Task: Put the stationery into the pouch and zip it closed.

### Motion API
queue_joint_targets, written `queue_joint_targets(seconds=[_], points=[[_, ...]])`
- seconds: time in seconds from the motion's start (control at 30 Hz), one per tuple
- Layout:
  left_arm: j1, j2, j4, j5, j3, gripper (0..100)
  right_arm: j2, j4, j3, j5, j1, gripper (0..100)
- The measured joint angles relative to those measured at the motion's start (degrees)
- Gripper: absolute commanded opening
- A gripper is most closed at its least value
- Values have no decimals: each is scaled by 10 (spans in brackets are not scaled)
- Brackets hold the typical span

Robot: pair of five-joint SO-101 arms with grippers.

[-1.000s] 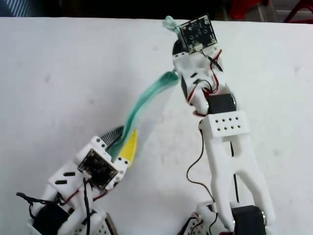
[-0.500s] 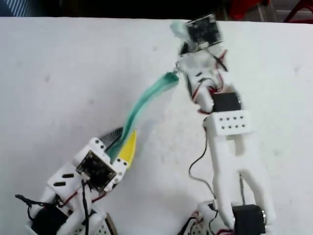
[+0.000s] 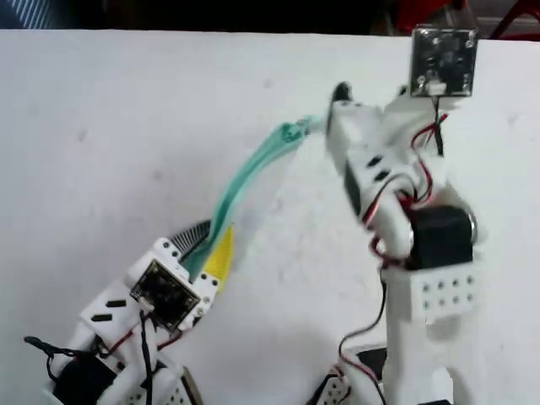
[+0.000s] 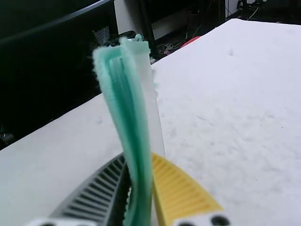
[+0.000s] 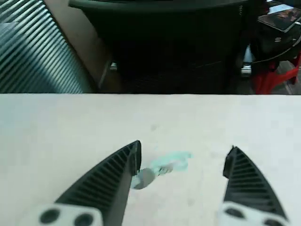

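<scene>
Leftmost, left gripper (image 3: pixel 205 245): grey and yellow fingers clenched on the near end of the pouch (image 3: pixel 249 173), translucent with a green zipper edge, lying diagonally over the white table (image 3: pixel 101 110). Right gripper (image 5: pixel 183 153): jaws spread wide, the pouch's far tip between them, zipper pull (image 5: pixel 143 178) just beside one finger.

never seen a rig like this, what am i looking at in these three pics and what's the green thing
A two-armed robot works at a white table. One picture looks down from a fixed camera above; the other two come from a camera on each arm's wrist, looking along its fingers. The green thing is the zip edge of a translucent white pouch with a green zipper. The left gripper, with one grey and one yellow finger, is shut on one end of it. The right gripper is open, with the pouch's far end between its dark fingers.
</scene>
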Motion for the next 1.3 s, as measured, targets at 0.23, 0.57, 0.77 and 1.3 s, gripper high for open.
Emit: queue_joint_targets(seconds=[0.23,0.57,0.77,1.3], points=[[-1,0,0,0,0,21,29,114,-78,-107,-134,265],[0,0,-2,0,3,21,170,243,-248,-201,-186,265],[-1,0,-2,0,3,21,230,255,-262,-211,-216,265],[-4,0,-4,-1,4,24,273,288,-238,-126,-230,40]])
